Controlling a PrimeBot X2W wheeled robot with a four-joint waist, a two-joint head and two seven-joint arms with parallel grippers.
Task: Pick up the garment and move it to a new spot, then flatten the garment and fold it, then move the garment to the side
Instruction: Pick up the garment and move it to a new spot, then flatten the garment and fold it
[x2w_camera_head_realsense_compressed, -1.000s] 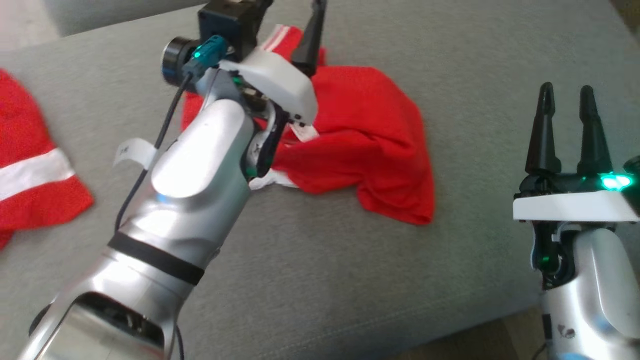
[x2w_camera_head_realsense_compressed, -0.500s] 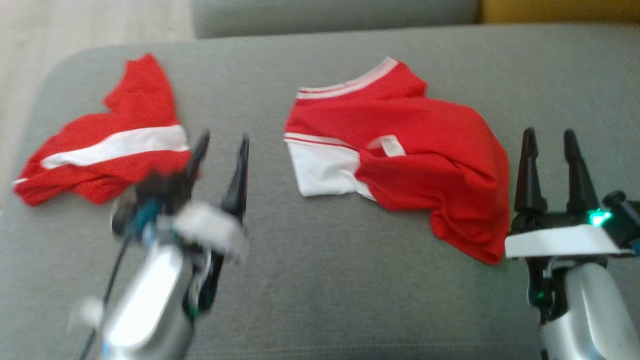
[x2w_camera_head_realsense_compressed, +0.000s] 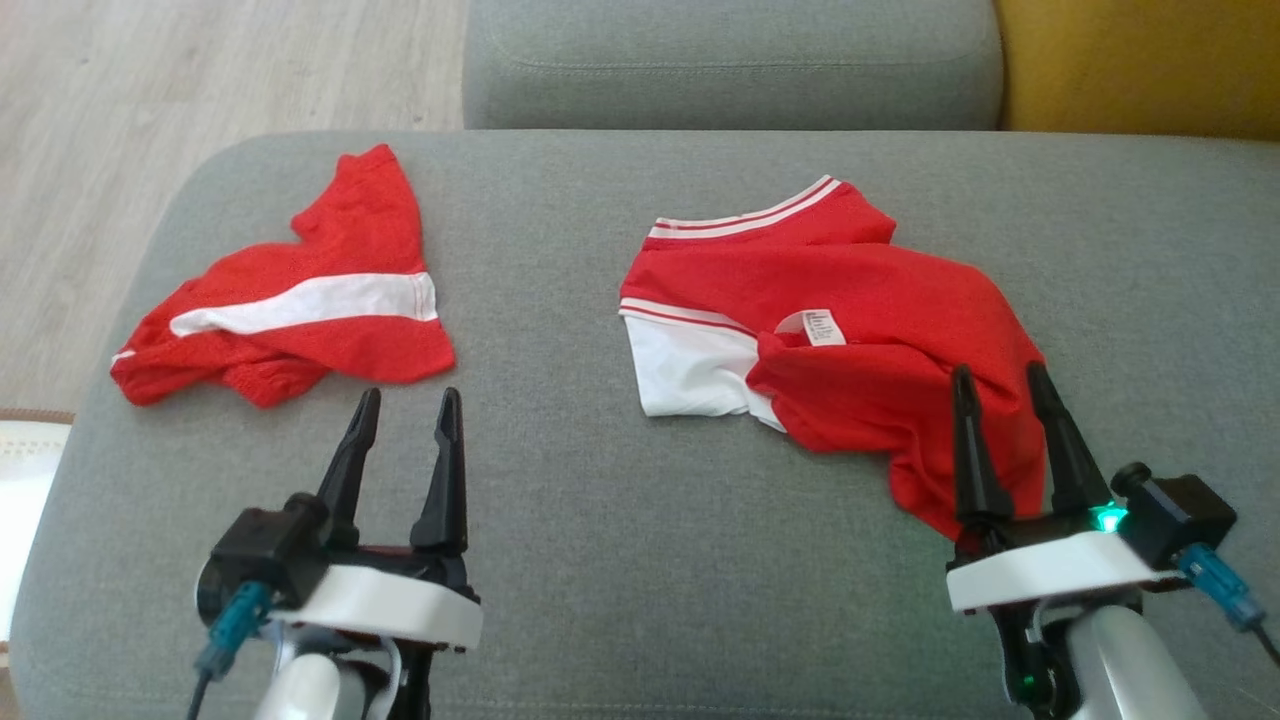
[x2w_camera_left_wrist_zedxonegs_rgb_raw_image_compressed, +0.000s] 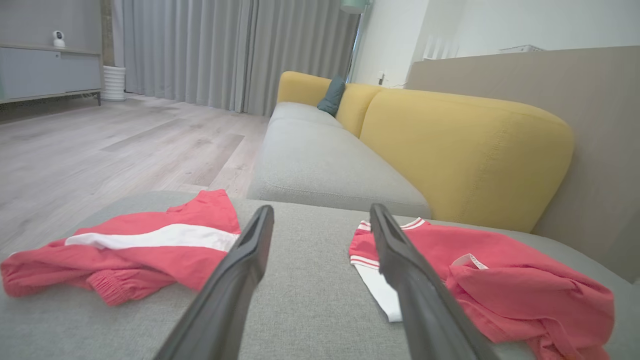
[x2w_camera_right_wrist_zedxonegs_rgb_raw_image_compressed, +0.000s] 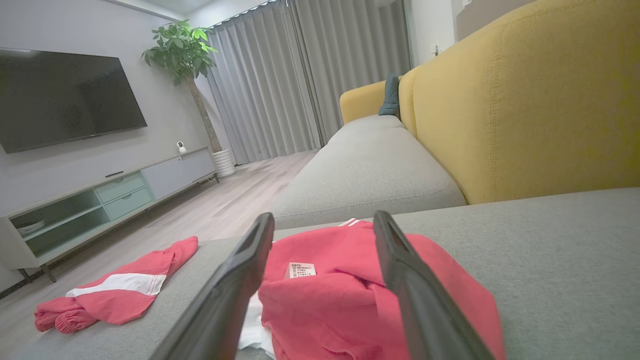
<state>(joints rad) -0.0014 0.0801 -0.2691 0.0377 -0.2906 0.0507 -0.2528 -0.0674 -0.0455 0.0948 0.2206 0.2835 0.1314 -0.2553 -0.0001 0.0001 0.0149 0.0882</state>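
Both your claws stand spread and empty. The left claw (x2w_camera_head_realsense_compressed: 410, 395) hangs over bare grey cushion (x2w_camera_head_realsense_compressed: 640, 580), and the right claw (x2w_camera_head_realsense_compressed: 998, 368) sits at the near edge of the red T-shirt (x2w_camera_head_realsense_compressed: 880, 300). The shirt lies crumpled just ahead of the right claw's fingers, and ahead and to the right of the left claw. I cannot tell whether the right fingers touch the cloth.

A pair of red shorts (x2w_camera_head_realsense_compressed: 290, 320) lies just ahead and to the left of the left claw.

Expect the shirt to be light, limp and thin, so it will sag and bunch rather than move as one piece. Pinch where an edge is firm and single-layered: the striped trim (x2w_camera_head_realsense_compressed: 745, 212) at the far side, or the white panel (x2w_camera_head_realsense_compressed: 680, 375). Avoid the rumpled fold by the care label (x2w_camera_head_realsense_compressed: 825, 327), where you would likely catch two layers.
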